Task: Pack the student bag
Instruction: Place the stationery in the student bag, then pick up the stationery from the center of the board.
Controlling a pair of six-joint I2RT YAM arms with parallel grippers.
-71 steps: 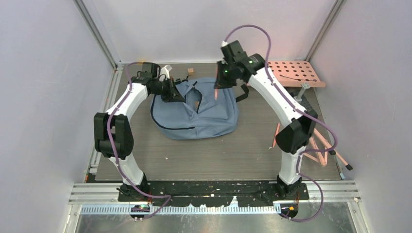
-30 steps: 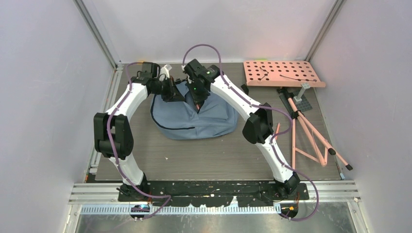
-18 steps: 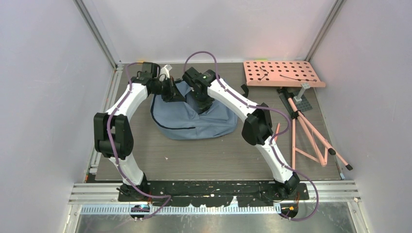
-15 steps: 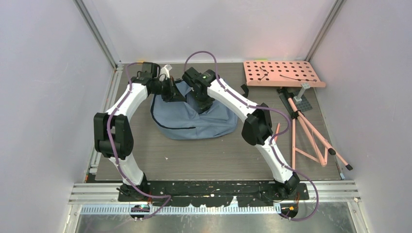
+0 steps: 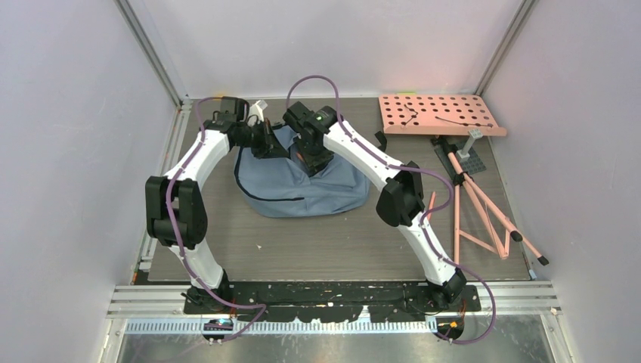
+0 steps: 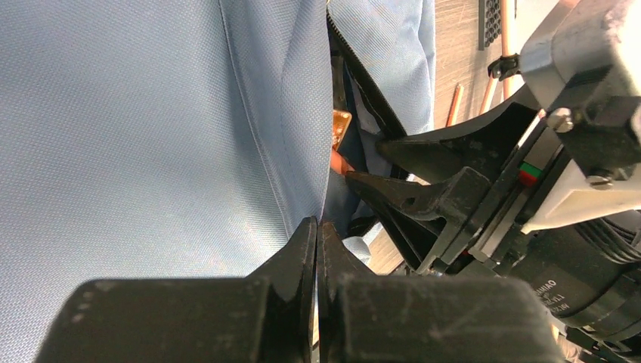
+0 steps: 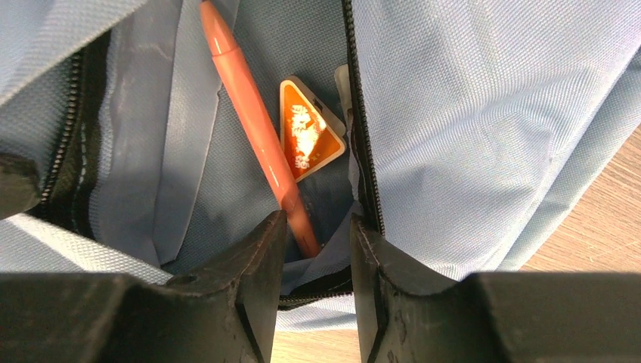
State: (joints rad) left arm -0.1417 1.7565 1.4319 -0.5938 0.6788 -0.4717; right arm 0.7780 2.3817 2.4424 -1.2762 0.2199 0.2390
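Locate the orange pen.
Right wrist view: the orange pen lies inside the open student bag, just left of the orange triangular tag, its lower end between the fingers of the right gripper.

Inside the student bag a pen lies beside a triangular card, while a perforated board sits behind the bag to its right, and a folded stand lies right of it.

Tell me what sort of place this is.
Likely a robot lab test cell: plain panel walls on aluminium framing, with a left arm and right arm bolted at the table edge, handling a student bag.
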